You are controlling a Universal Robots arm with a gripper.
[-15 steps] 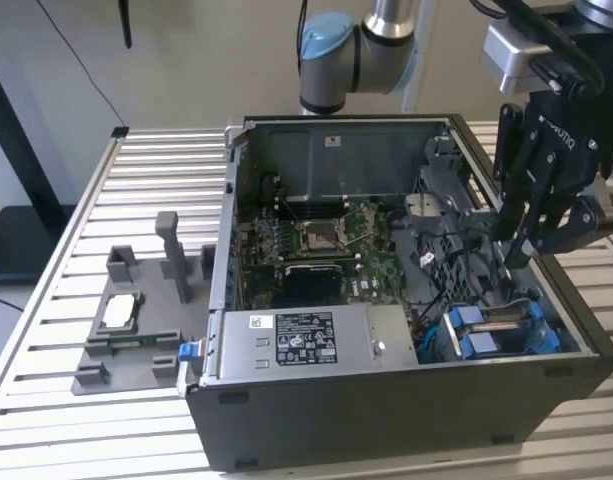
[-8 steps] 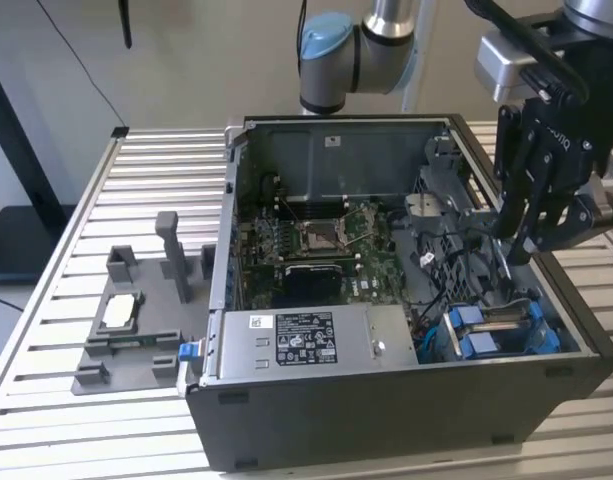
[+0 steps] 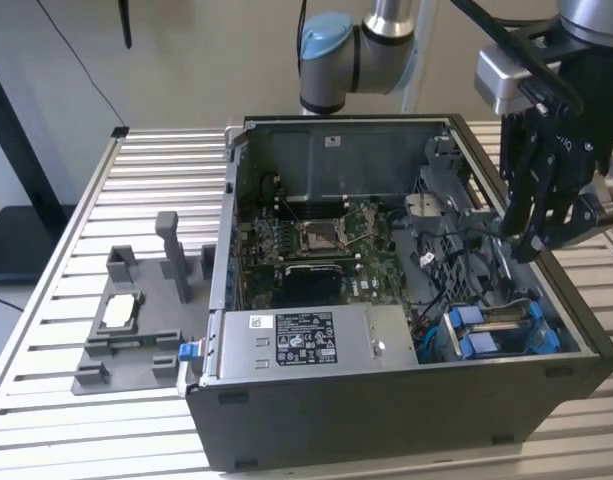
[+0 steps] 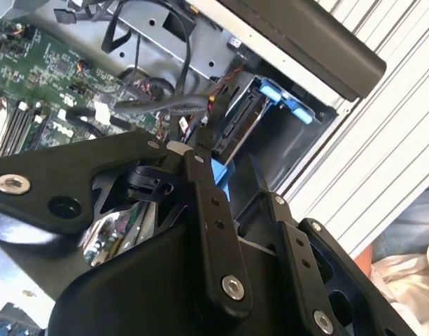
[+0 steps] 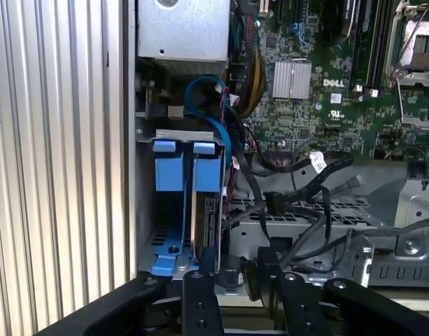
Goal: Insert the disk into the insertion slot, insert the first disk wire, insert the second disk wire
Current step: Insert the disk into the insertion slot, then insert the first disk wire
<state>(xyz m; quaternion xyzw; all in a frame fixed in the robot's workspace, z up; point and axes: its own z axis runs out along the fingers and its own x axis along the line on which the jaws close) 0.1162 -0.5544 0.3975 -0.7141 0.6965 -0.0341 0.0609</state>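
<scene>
**Disk sits in slot; gripper open and empty**

Exterior view gives you the layout. The open case [image 3: 386, 420] stands on the slatted bench [image 3: 46, 400]. The gripper [image 3: 531, 238] hangs over the case wall on the exterior view's right, above loose black cables [image 3: 466, 255]. I can tell from the first wrist view that it is open and grasping nothing.

The insertion slot [image 3: 546, 340] is in the case's near corner on the exterior view's right, just beside the grey power-supply box [image 3: 306, 340] along the near edge. From there you only get the blue tabs.

First wrist view adds detail. The disk [image 5: 208, 224] is edge-on inside its blue carrier [image 5: 169, 210], down in the slot against the case's side wall. A blue cable [image 5: 207, 101] loops just beside the carrier's tabs. Black wires [image 5: 298, 210] lie slack over the metal cage next to the slot, one with a white tag [image 5: 318, 162].

Second wrist view shows you the disk's end face, with black cables running close in front of it. I can't tell whether any plug is seated.

Motherboard [image 3: 316, 240] fills the case middle. A grey fixture [image 3: 126, 330] sits on the bench near the edge on the exterior view's left.
</scene>
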